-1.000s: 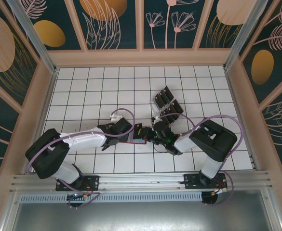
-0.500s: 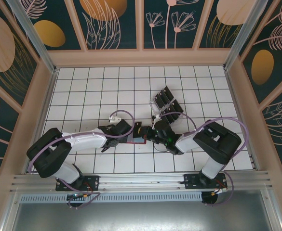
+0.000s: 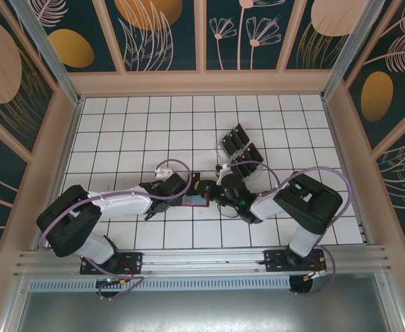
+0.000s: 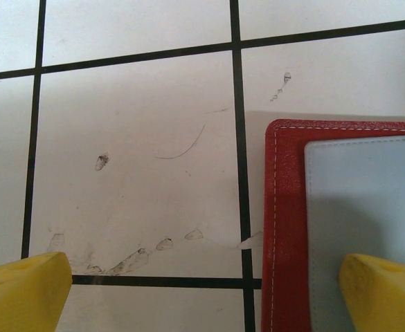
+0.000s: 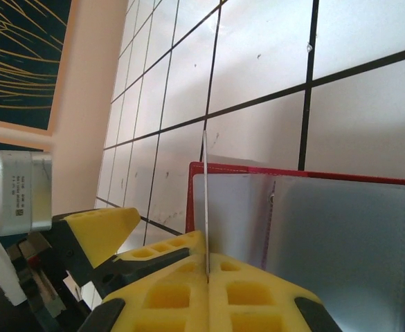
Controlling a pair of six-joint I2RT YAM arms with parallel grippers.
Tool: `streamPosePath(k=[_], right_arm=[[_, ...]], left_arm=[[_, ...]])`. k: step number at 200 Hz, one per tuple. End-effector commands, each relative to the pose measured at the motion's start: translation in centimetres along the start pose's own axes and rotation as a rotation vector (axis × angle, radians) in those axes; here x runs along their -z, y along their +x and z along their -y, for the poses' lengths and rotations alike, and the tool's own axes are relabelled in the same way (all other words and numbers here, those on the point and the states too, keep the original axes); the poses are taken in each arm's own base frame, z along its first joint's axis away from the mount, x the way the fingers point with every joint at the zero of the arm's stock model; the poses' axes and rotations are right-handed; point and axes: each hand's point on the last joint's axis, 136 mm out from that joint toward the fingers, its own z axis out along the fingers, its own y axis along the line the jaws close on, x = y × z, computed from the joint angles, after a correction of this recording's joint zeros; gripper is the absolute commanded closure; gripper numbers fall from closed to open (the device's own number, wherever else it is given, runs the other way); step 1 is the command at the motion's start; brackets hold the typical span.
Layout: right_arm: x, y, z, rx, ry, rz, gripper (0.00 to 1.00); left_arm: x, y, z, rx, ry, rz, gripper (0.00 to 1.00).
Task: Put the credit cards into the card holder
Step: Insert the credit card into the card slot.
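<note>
The card holder (image 3: 196, 201) is lying open on the table (image 3: 133, 131), near the centre. The left gripper (image 4: 202, 294) is hovering over its left edge, jaws spread wide. The right gripper (image 5: 207, 273) is pinching a credit card (image 5: 205, 187) edge-on above it.

Both arms fold inward from left and right, wrists low, claws close together at mid-scene. Left claw (image 4: 205, 287): jaws spread wide, yellow fingertips (image 4: 22, 287) well apart. Right claw (image 5: 207, 266): jaws pressed together, pinching a thin credit card (image 5: 205, 187) edge-on.
</note>
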Motion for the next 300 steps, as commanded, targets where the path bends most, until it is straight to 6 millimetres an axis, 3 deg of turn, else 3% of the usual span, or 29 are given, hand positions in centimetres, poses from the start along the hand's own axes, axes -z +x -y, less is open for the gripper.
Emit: streamPosePath(k=[1,134,300], right_arm=[[-0.5,-0.6,-0.9,-0.018,-0.049,0.045,1.0],[-0.4,0.7,1.5,-0.067,-0.012,0.041,1.0],[-1.3,1.8,1.5,-0.104,-0.046,-0.017,1.0]], left_arm=[[-0.4,2.0,-1.5,-0.04,-0.049,-0.055,0.01],[-0.5,2.0,-1.4,-0.045,-0.052,-0.056,0.01],[-0.6,2.1,-1.2,-0.046,-0.046,-0.065,0.01]])
